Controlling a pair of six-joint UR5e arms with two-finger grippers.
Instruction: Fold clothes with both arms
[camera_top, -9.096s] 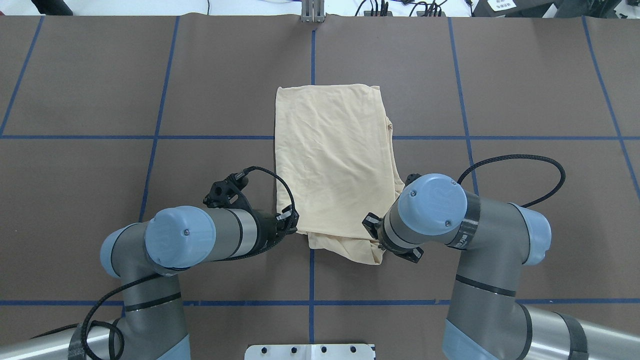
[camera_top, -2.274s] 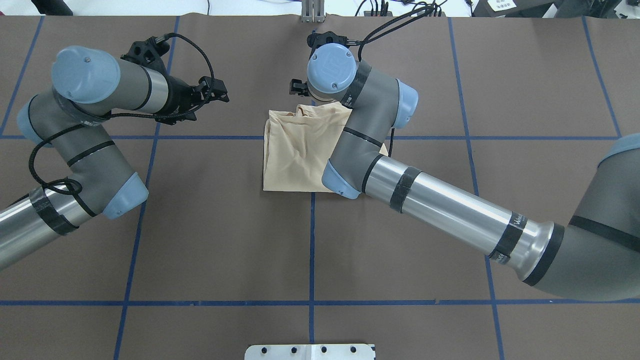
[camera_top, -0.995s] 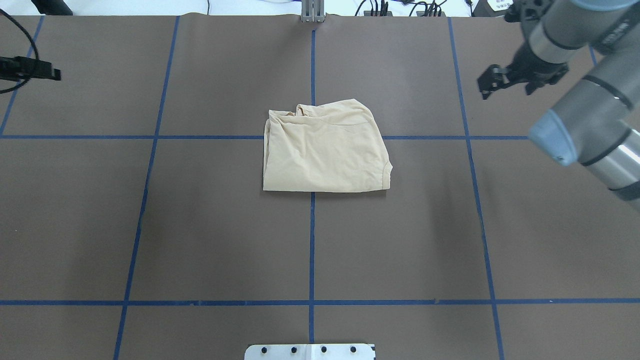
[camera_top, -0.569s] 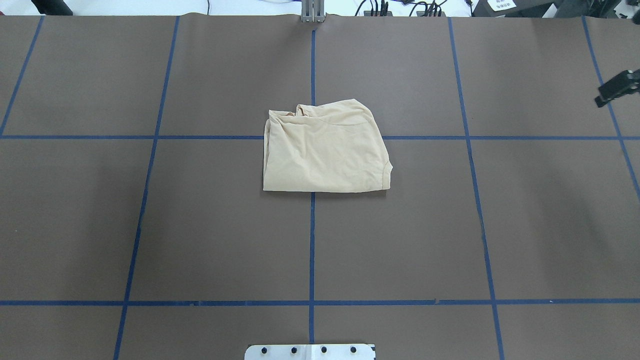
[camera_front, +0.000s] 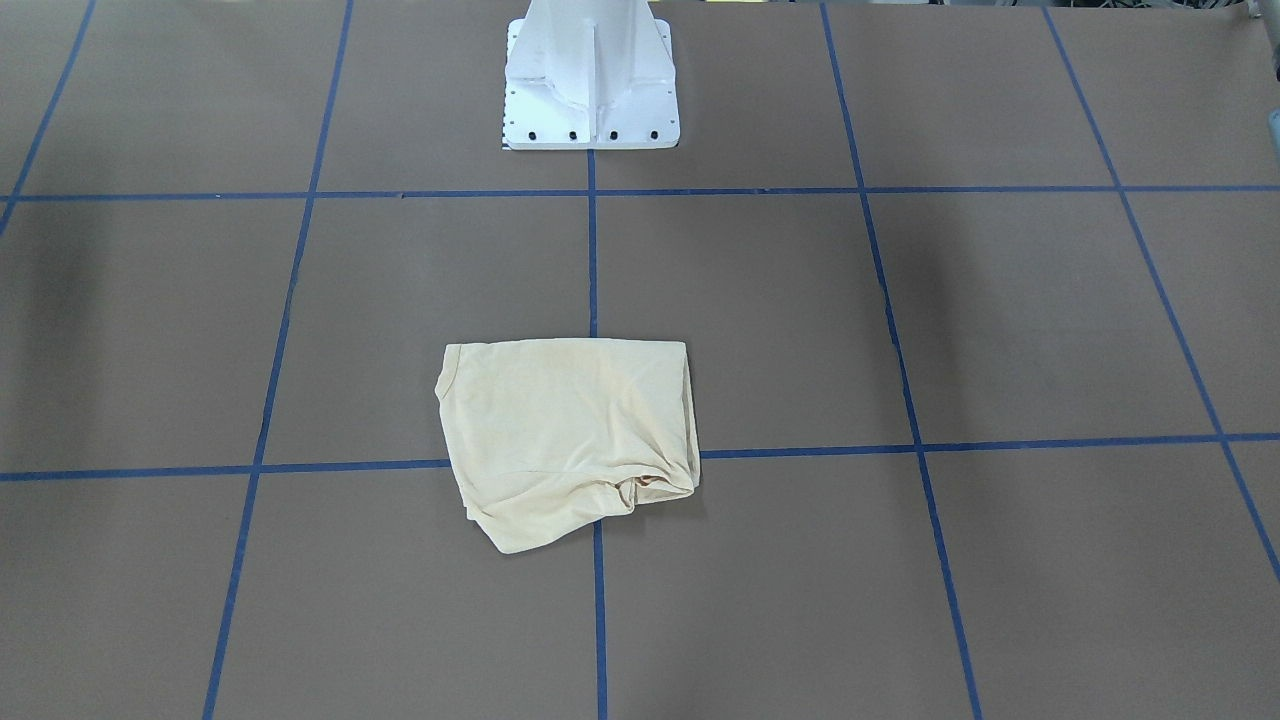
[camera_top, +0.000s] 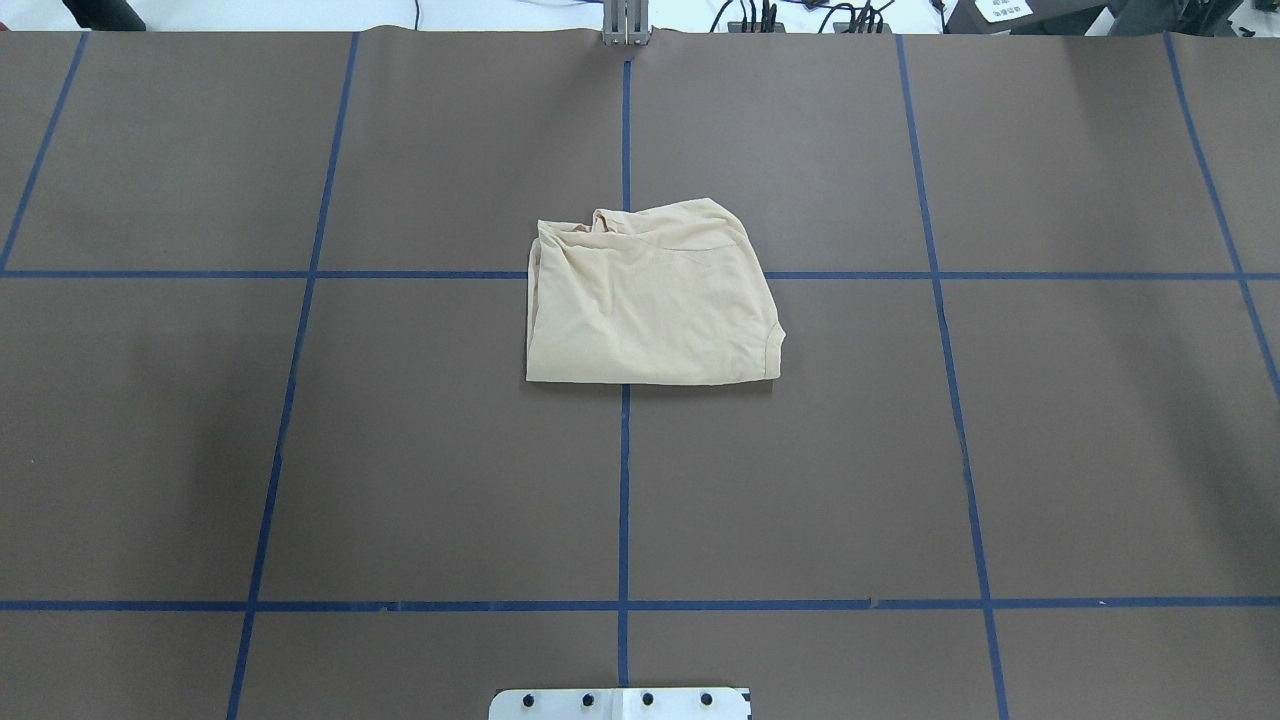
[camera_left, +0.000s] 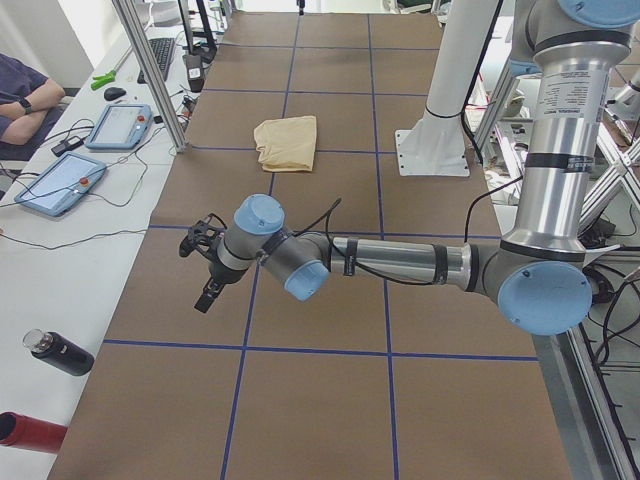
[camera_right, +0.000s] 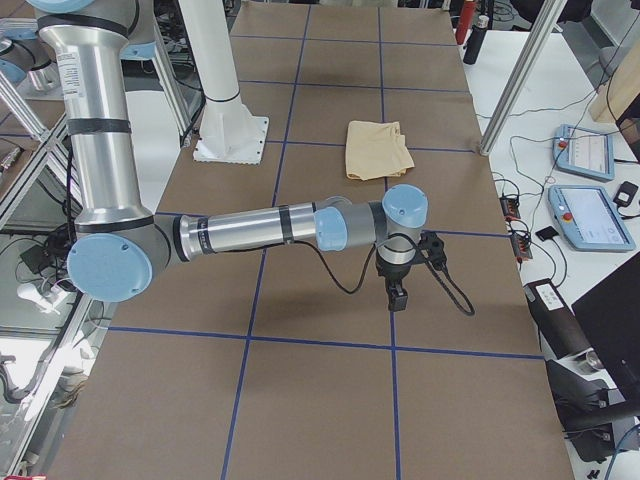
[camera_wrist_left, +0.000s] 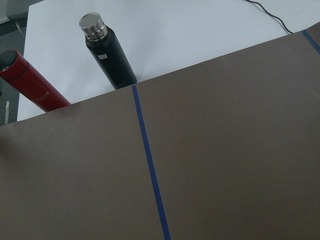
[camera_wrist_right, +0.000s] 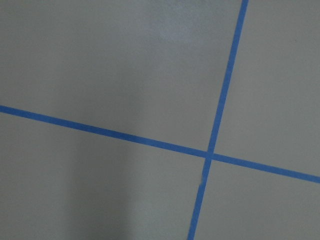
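The cream-yellow shirt (camera_top: 650, 300) lies folded into a small rectangle at the middle of the brown table, print and label hidden; it also shows in the front-facing view (camera_front: 570, 430) and both side views (camera_left: 287, 142) (camera_right: 378, 148). Nothing touches it. My left gripper (camera_left: 208, 295) hangs over the table near its left end, far from the shirt. My right gripper (camera_right: 397, 296) hangs over the table near its right end, also far from it. Both show only in the side views, so I cannot tell whether they are open or shut.
The white pedestal base (camera_front: 590, 80) stands on my side of the table. A black bottle (camera_wrist_left: 107, 50) and a red bottle (camera_wrist_left: 30, 82) stand on the white bench along the table's far side. Tablets (camera_left: 60, 182) and a seated person (camera_left: 20, 90) are there too.
Both arms have let go of the shirt and swung outward to the table's ends, leaving the overhead view. The shirt, folded in half since the earliest frame, lies still.
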